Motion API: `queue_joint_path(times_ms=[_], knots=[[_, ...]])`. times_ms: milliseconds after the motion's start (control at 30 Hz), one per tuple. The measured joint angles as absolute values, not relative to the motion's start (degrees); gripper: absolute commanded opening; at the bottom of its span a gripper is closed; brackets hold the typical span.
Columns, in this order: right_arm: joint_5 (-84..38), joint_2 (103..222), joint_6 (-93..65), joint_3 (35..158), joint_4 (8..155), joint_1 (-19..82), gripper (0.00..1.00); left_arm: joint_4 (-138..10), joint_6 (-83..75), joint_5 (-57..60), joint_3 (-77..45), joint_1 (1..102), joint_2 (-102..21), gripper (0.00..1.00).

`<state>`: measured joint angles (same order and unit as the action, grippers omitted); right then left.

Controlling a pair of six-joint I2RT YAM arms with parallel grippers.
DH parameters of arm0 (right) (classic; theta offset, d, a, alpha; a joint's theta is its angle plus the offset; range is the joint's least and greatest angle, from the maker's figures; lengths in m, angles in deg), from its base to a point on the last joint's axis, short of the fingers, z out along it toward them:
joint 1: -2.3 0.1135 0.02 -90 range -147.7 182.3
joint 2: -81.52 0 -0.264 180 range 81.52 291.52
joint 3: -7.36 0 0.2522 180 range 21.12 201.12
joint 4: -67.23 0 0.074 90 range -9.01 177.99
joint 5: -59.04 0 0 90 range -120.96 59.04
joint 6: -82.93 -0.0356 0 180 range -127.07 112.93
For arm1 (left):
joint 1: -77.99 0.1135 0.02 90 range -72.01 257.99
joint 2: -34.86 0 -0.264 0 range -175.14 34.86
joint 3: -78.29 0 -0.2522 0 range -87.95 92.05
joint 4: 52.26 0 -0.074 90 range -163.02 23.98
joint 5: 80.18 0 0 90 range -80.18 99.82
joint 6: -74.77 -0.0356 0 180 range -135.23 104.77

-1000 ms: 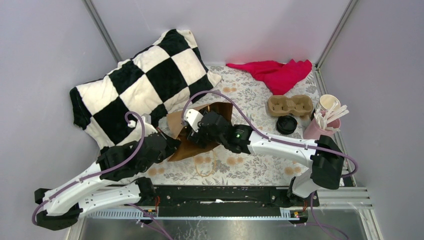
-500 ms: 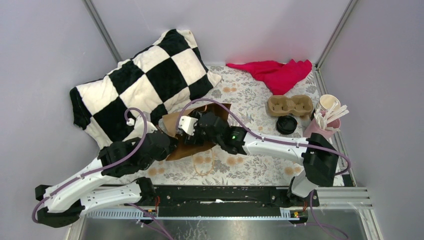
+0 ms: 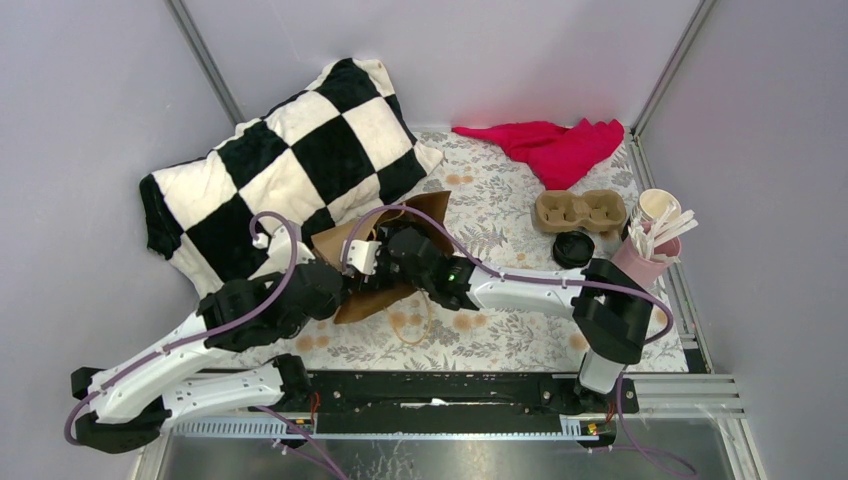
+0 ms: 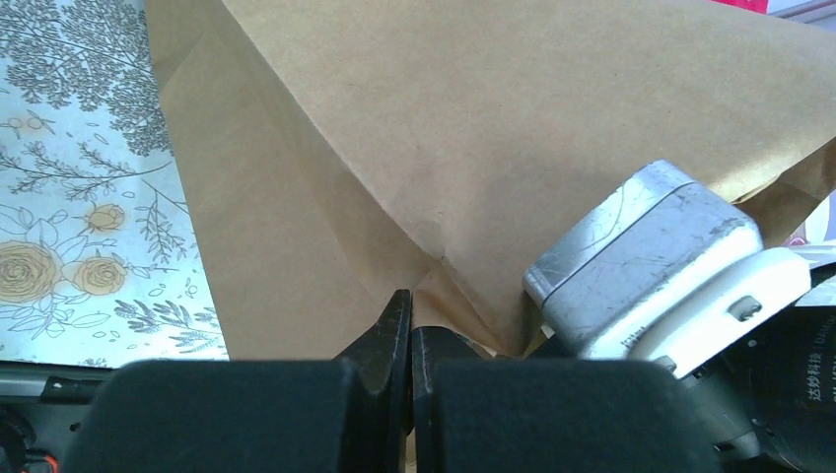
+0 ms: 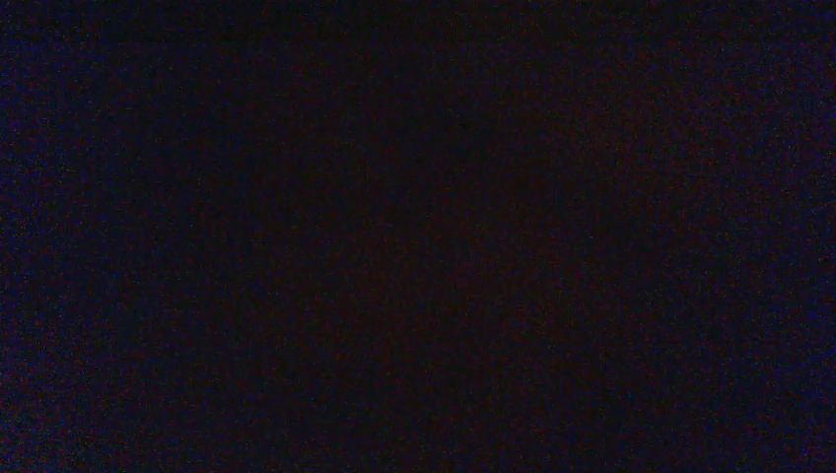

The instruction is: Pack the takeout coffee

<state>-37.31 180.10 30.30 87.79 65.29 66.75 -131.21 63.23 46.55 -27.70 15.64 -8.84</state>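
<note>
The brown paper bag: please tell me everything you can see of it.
The brown paper bag is plain matte kraft paper, creased and folded at its side. It is held up above the flowered tablecloth, beside the checkered pillow. The left gripper is shut on a fold of its edge. The right arm seems to reach into its dark mouth; what is inside is hidden.
</note>
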Motion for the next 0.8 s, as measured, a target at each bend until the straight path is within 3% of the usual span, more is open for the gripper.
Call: queue_joint_path(times_ms=[333, 800], knots=[[-37.1, 182.7, 30.2, 88.2, 60.9, 66.7, 0.78, -136.5, 66.4, 51.1, -26.1, 15.6, -8.5, 0.00], [-31.8, 182.7, 28.5, 90.8, 66.6, 66.4, 0.78, -143.3, 73.8, 55.9, -23.8, 15.6, -6.0, 0.00]])
